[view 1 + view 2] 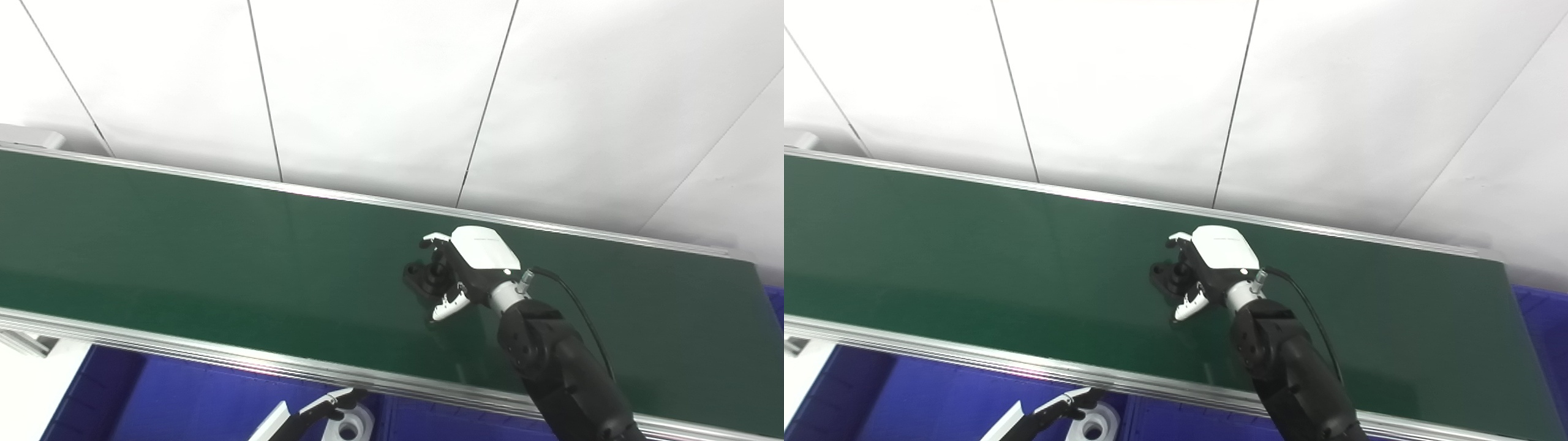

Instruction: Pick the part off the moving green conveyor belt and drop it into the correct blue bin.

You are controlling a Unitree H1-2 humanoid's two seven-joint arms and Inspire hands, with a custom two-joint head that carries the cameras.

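Closest to the robot, at the bottom edge, lies the blue plastic bin (184, 398). A white round ring-shaped piece (350, 425) sits inside it. The left hand (318, 411) pokes in just above that ring. Only a few thin white and black fingers show, so I cannot tell if that hand is open or closed.

Next comes the shiny metal rail (184, 352) along the near edge of the long green conveyor belt (184, 257).

Out on the belt, the right hand (456, 269), white on top with black fingers, reaches over the small black part (425, 275). Its fingers curl around the part, with the white thumb tip low on the near side. The part looks like it is touching the belt or just above it; I cannot tell which. The grip looks only partly closed.

Here is what could go wrong. The belt keeps moving, so the part could slide out from under the fingers before they squeeze tight. If the hold is loose, the part could tip and fall back on the belt when lifted. The part is dark and small, so it may sit crooked in the hand.

Farthest away stands the white panel wall (380, 92).
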